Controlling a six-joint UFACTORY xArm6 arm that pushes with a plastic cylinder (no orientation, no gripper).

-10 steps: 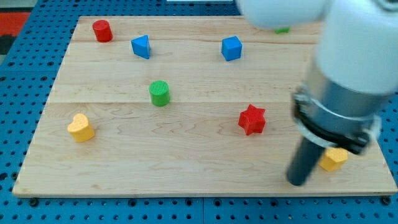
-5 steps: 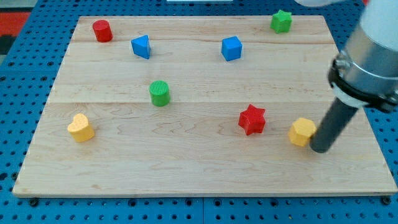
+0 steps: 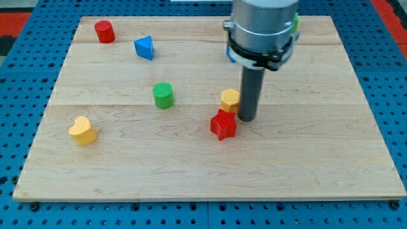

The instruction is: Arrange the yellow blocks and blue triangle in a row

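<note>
So my tip (image 3: 247, 119) is down on the wooden board (image 3: 191, 172) a bit right of the middle. It's just a plain dark rod, no jaws to open or close, and it isn't holding anything. The yellow block (image 3: 230, 100), looks roughly hexagonal, sits right against the rod's left side, touching or as good as. Just below that and slightly left is the red star (image 3: 222, 124), pressed up close to the yellow block's lower edge and just beside the tip.

Going further out, the green cylinder (image 3: 163, 95) stands to the left of the yellow block, well apart from it. The yellow heart (image 3: 82, 130) is way over near the board's left edge, lower than the cylinder. The blue triangle (image 3: 144, 48) is up near the top left, with the red cylinder (image 3: 104, 31) further left toward the top corner.

The arm's body covers part of the top of the board; a sliver of blue block (image 3: 229, 56) pokes out at its left edge and a bit of green block (image 3: 296, 24) at its right, shapes can't be made out.
</note>
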